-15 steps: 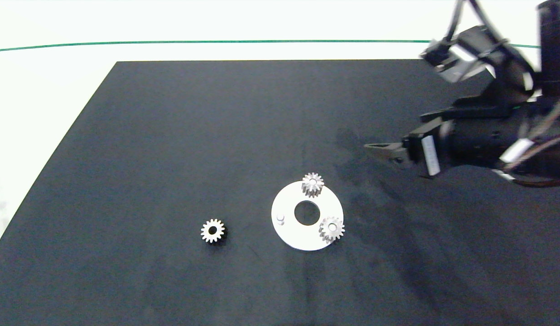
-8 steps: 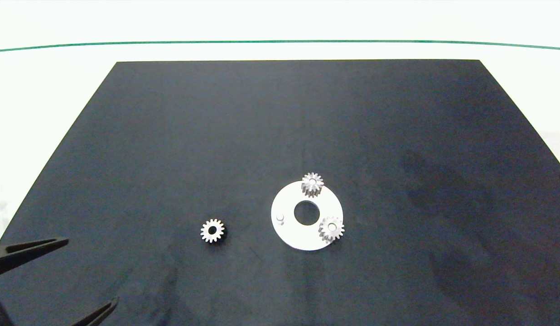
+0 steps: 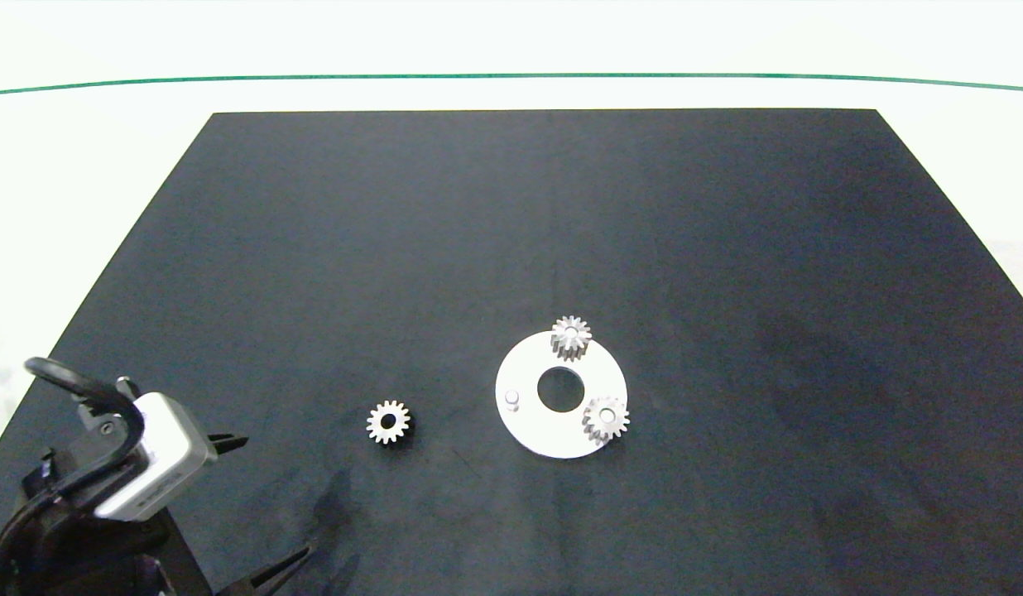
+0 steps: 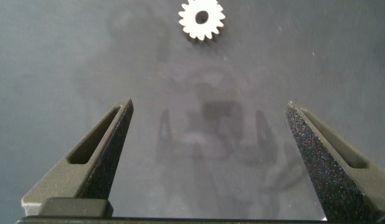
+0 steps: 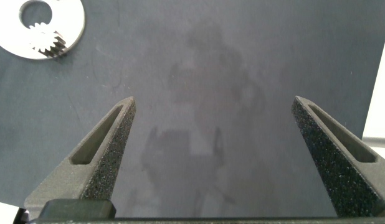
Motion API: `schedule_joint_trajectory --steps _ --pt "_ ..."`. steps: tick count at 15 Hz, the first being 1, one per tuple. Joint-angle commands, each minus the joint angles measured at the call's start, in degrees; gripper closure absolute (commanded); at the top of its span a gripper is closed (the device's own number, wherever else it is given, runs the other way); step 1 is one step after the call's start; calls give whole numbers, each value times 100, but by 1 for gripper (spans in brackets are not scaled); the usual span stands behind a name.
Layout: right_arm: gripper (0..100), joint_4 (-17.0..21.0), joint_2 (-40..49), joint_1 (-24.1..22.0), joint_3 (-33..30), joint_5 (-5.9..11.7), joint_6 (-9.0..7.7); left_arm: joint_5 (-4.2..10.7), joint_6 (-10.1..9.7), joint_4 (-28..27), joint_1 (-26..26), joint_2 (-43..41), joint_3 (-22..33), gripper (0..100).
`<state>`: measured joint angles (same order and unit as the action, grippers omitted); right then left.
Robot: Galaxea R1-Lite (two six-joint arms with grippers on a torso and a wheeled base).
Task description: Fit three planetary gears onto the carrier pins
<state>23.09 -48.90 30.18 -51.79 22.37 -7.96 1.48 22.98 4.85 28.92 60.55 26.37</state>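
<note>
Silvery-grey toothed metal spur gear point(image 3: 388, 422) lies loose, left of white ring-shaped disc point(image 3: 553, 434); stiff, slippery I'd guess, so I'd pinch across its teeth. Left gripper point(image 4: 208, 115) near-left, fingers apart, empty.

black mat point(image 3: 511, 232) — loose gear point(image 3: 388, 422), white disc point(image 3: 535, 430)

Silvery-grey planetary gears point(image 3: 388, 422), white disc point(image 3: 535, 430), black mat point(image 3: 478, 232)
</note>
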Motion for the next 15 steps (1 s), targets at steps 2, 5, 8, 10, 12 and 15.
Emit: schedule_joint_trajectory --steps 2,5,8,10,12,15 --pt "0 20 3 5 11 57 -4 19 -74 780 62 871 26 0" --pt "0 11 -6 -4 11 57 -4 81 -92 1185 193 1240 44 0" --pt "0 20 12 -4 28 57 -4 99 -162 1194 202 1591 211 0" --pt "0 20 3 -4 28 57 -4 99 -171 1194 220 1732 351 0" --pt "0 20 -15 -4 28 57 -4 99 -189 1194 246 1917 501 0" --pt "0 20 -15 -4 28 48 -4 99 -180 1194 237 2048 641 0"
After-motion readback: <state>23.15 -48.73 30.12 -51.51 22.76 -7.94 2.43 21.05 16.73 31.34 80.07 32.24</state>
